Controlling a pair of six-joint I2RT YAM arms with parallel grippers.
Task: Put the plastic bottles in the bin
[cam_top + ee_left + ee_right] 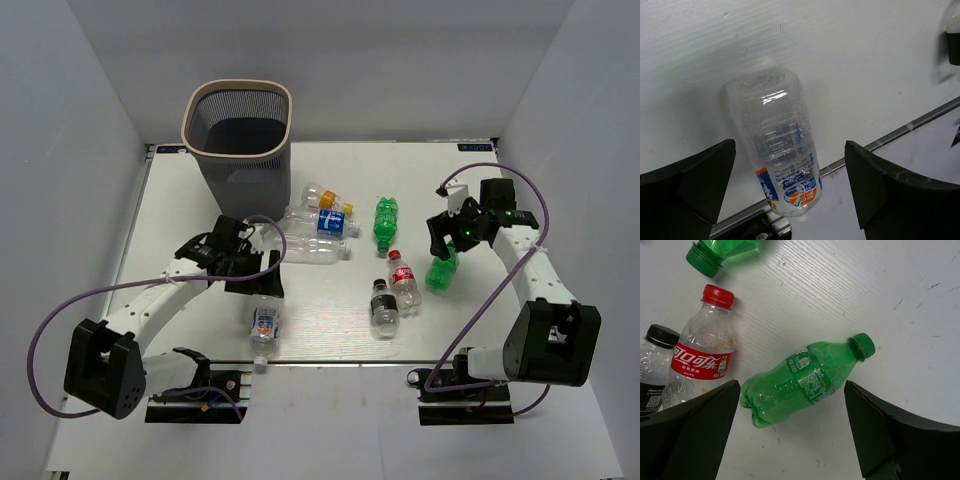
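On the white table (330, 335), the bin (192, 118) stands at the far left, and we count 8 plastic bottles (318, 222) lying outside it. The left gripper (790, 147) hangs with its fingers spread wide, holding nothing, over a clear bottle (775, 135) on its side near the table's front edge. The right gripper (792, 385), equally wide and empty, hovers above a green bottle (800, 380) lying near a red-capped bottle (702, 355). We judge these empties light, thin-walled and apt to roll or buckle. A gentle pinch across the mid-body, at the label, looks safest.
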